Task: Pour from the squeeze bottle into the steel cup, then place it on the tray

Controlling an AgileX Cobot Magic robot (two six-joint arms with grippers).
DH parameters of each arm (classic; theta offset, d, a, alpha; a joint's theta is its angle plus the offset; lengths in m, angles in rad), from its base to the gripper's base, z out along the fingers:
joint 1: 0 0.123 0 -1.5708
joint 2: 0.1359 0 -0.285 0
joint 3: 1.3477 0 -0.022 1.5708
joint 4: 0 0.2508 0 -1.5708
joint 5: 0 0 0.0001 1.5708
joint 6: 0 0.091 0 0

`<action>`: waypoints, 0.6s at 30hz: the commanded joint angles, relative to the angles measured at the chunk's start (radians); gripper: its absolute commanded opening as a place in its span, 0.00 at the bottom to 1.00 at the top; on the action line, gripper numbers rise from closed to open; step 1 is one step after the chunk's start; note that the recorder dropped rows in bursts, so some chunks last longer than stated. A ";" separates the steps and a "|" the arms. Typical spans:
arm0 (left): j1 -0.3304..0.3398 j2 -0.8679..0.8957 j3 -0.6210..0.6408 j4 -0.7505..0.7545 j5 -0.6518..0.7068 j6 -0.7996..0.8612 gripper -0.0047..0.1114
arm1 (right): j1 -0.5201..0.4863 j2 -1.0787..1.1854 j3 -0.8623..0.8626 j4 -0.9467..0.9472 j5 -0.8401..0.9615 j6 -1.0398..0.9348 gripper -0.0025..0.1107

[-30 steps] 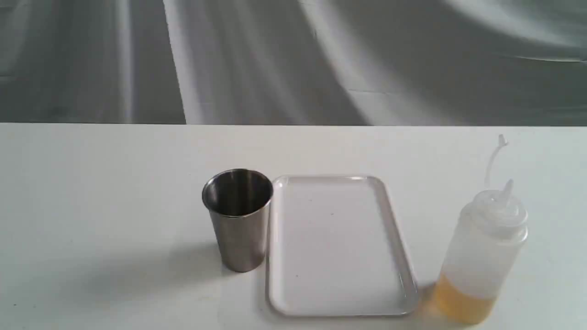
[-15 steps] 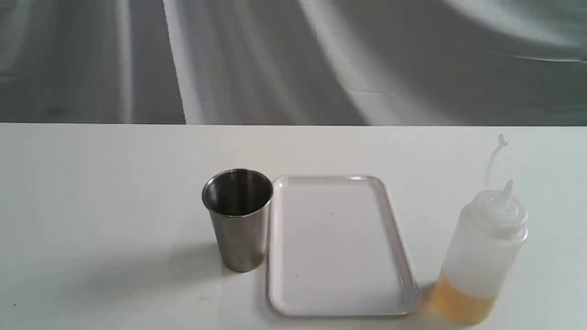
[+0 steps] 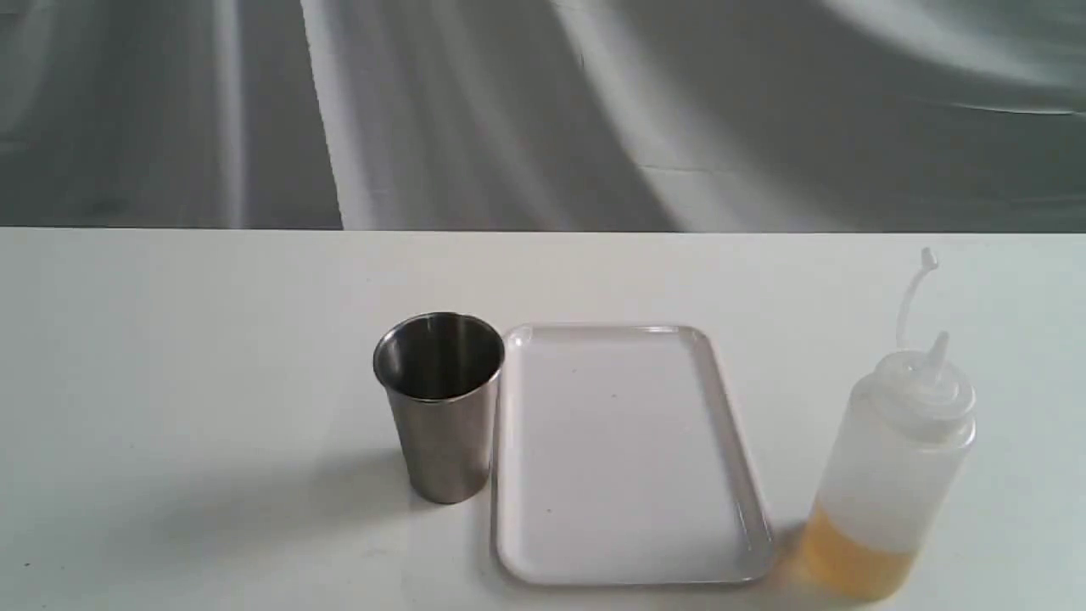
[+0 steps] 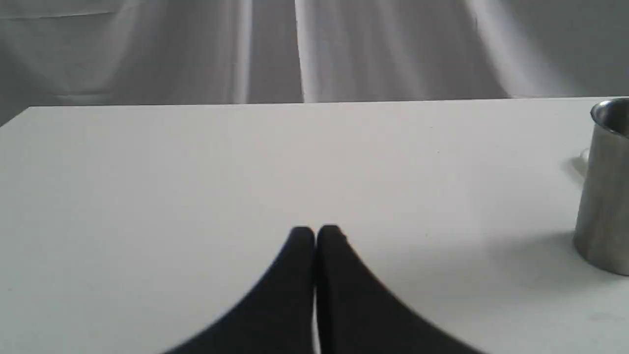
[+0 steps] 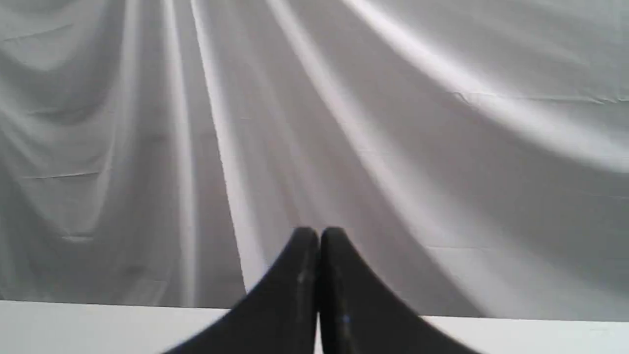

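Note:
The steel cup [image 3: 441, 406] stands upright on the white table, right beside the left edge of the flat white tray [image 3: 628, 570]. To the tray's right stands the squeeze bottle [image 3: 891, 475], upright, amber liquid at its bottom, its cap strap sticking up. Neither gripper shows in the exterior view. In the left wrist view my left gripper [image 4: 316, 231] is shut and empty, low over bare table, with the steel cup [image 4: 604, 187] off to one side. In the right wrist view my right gripper [image 5: 319, 233] is shut and empty, facing the curtain; none of the task's things show there.
A grey draped curtain [image 3: 543, 110] hangs behind the table's far edge [image 3: 543, 230]. The tray holds nothing. Bare white tabletop [image 3: 170, 382] stretches left of the cup.

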 commanded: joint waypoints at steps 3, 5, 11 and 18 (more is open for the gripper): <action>-0.008 -0.003 0.004 -0.001 -0.007 -0.005 0.04 | 0.002 0.102 -0.005 0.005 -0.091 -0.069 0.02; -0.008 -0.003 0.004 -0.001 -0.007 -0.005 0.04 | 0.014 0.136 -0.005 0.005 -0.100 -0.075 0.02; -0.008 -0.003 0.004 -0.001 -0.007 -0.005 0.04 | 0.167 0.182 -0.003 -0.007 -0.165 -0.172 0.02; -0.008 -0.003 0.004 -0.001 -0.007 -0.001 0.04 | 0.271 0.182 0.003 -0.007 -0.213 -0.174 0.02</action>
